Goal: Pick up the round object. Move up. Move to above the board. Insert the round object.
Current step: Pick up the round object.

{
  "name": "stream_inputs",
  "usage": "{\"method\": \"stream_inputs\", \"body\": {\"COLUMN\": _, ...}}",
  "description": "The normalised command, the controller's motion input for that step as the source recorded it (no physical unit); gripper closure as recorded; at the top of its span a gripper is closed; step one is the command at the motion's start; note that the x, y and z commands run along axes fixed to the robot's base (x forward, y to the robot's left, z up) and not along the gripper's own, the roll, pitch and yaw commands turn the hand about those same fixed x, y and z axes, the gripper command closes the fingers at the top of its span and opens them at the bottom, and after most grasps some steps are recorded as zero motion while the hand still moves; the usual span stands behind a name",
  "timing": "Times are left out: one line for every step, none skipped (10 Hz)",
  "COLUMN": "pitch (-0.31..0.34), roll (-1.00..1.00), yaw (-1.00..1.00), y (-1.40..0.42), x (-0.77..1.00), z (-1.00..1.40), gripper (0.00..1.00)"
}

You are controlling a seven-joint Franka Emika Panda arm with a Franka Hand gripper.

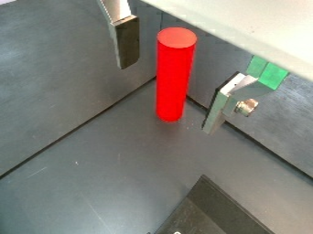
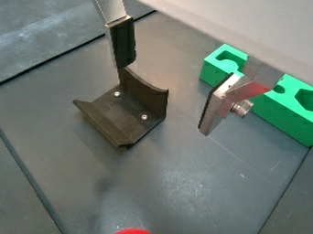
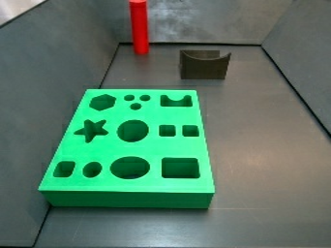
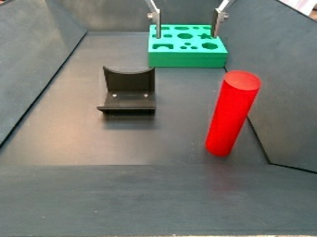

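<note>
The claw (image 1: 171, 78) hangs open and empty, above the worktop, off to one side of the upright cylinder (image 1: 174, 75), far from the board (image 3: 132, 145). Descending off-centre, a finger (image 1: 127, 43) would likely topple it.

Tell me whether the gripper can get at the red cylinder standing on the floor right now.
Probably yes. The red cylinder stands upright and alone, with the notched grey block well apart from it. The gripper is open, its fingers empty and either side of the cylinder in a wrist view.
</note>
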Motion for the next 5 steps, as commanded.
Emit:
{"method": "stream_inputs", "body": {"pitch": 0.0, "roll": -0.02, "yaw": 0.0, "y": 0.21, "x": -0.08, "z": -0.14, "gripper": 0.0}}
{"method": "stream_inputs", "body": {"pitch": -0.084, "roll": -0.02, "yaw": 0.0, "y": 0.46, "x": -0.47, "z": -0.3, "gripper": 0.0}}
{"method": "stream_inputs", "body": {"pitch": -0.06, "roll": 0.02, "yaw": 0.05, "y": 0.47, "x": -0.64, "z": -0.41, "gripper": 0.0}}
{"method": "stream_inputs", "body": {"pitch": -0.114, "roll": -0.04, "yaw": 0.11, "y": 0.85, "x": -0.69, "z": -0.19, "gripper": 0.0}}
{"method": "stream_inputs", "body": {"pitch": -0.18, "roll": -0.03, "yaw": 0.04, "y": 0.78, "x": -0.7, "z": 0.0, "gripper": 0.0}}
